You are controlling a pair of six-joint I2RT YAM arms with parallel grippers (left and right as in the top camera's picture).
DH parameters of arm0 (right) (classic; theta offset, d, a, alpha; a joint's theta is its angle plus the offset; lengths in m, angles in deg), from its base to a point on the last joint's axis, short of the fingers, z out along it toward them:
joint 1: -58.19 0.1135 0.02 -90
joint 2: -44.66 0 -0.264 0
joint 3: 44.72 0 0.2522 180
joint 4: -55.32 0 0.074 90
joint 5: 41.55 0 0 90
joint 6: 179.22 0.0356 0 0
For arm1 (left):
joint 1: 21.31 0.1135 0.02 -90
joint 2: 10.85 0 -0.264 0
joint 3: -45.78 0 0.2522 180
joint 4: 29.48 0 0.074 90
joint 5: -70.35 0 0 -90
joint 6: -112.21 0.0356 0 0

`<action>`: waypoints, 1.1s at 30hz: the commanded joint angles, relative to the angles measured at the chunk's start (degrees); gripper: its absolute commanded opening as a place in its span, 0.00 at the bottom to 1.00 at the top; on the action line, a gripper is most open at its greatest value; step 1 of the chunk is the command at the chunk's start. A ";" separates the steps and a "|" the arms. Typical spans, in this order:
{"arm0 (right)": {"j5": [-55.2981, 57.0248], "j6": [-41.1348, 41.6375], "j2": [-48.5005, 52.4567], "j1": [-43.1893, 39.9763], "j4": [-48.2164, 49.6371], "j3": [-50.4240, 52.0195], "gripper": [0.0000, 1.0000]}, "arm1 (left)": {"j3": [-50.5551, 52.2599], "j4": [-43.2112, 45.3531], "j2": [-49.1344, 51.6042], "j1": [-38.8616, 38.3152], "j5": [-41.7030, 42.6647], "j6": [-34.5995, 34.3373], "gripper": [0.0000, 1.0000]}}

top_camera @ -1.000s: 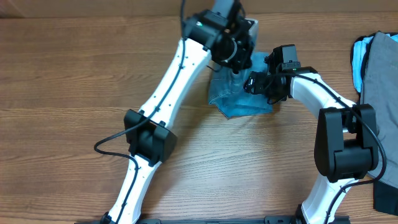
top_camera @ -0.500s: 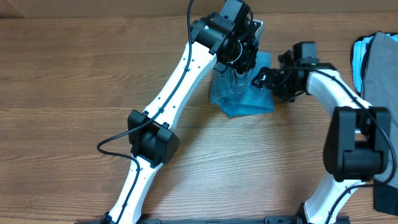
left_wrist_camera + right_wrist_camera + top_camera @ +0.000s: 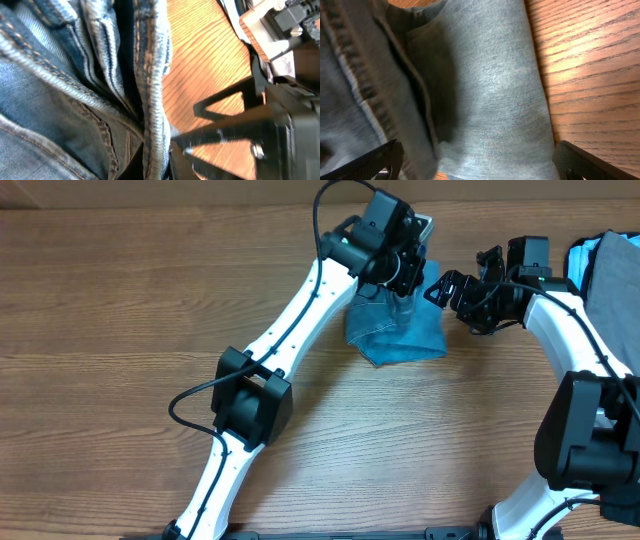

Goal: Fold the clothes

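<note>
The light-blue denim jeans (image 3: 400, 340) lie as a small folded bundle at the far middle of the table. My left gripper (image 3: 402, 288) comes down onto their far edge and is shut on a denim fold; in the left wrist view a stitched seam (image 3: 155, 100) runs straight into the jaws. My right gripper (image 3: 447, 288) hangs just right of the bundle, wide open and holding nothing. In the right wrist view denim (image 3: 485, 90) fills the space ahead of its spread fingertips (image 3: 385, 160).
A pile of clothes sits at the right edge: a grey garment (image 3: 612, 270) on a pale-blue one (image 3: 577, 272), and a dark one (image 3: 620, 500) lower down. Bare wooden table (image 3: 120, 330) spreads to the left and front.
My left gripper has moved right, dragging the jeans bundle a little with it. The open right gripper has drawn back to the right, away from the jeans.
</note>
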 commanded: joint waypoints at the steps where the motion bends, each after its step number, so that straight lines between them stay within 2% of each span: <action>1: -1.18 0.11 -1.88 -0.61 0.48 -1.73 1.00 | 2.54 3.72 -0.15 -2.36 1.11 -0.35 0.15; 2: -1.64 0.50 -1.88 -1.29 0.39 -2.08 1.00 | 3.08 3.78 -0.15 -2.89 0.79 -0.31 0.37; 3: -2.25 0.50 -1.88 -1.86 0.13 -2.49 1.00 | 3.19 3.69 -0.15 -3.08 0.81 -0.31 0.52; 4: -2.58 0.50 -1.88 -2.34 -0.24 -2.93 1.00 | 3.21 3.67 -0.15 -3.17 0.83 -0.31 0.61; 6: -2.69 0.46 -1.99 -3.65 -1.84 -4.48 1.00 | 3.21 3.87 -0.15 -3.17 0.76 -0.26 0.72; 7: -2.69 0.46 -2.08 -4.24 -2.64 -5.25 1.00 | 3.21 4.15 -0.15 -3.17 0.66 -0.24 0.82; 15: -2.71 0.02 -3.30 -8.15 -7.67 -11.98 1.00 | 0.42 2.36 -1.73 0.61 0.39 0.07 0.91; 18: -2.80 0.02 -3.34 -7.93 -7.80 -12.28 1.00 | -1.77 -1.99 -3.13 4.31 0.39 -0.37 0.93; 19: -2.84 0.00 -3.30 -7.50 -7.78 -12.15 1.00 | -2.25 -3.54 -3.56 5.75 0.33 -0.39 0.98; 24: -1.49 -0.42 -2.78 -3.39 -8.59 -11.54 1.00 | -3.23 -14.51 -3.93 14.80 -5.84 -5.92 1.00; 29: 5.70 0.09 -1.81 0.76 -8.07 -9.35 0.93 | -2.32 -22.99 -3.91 21.09 -5.95 -6.36 1.00; 33: 8.20 0.57 -0.20 2.95 -6.62 -7.19 0.91 | -1.92 -25.29 -3.91 23.02 -5.97 -6.32 1.00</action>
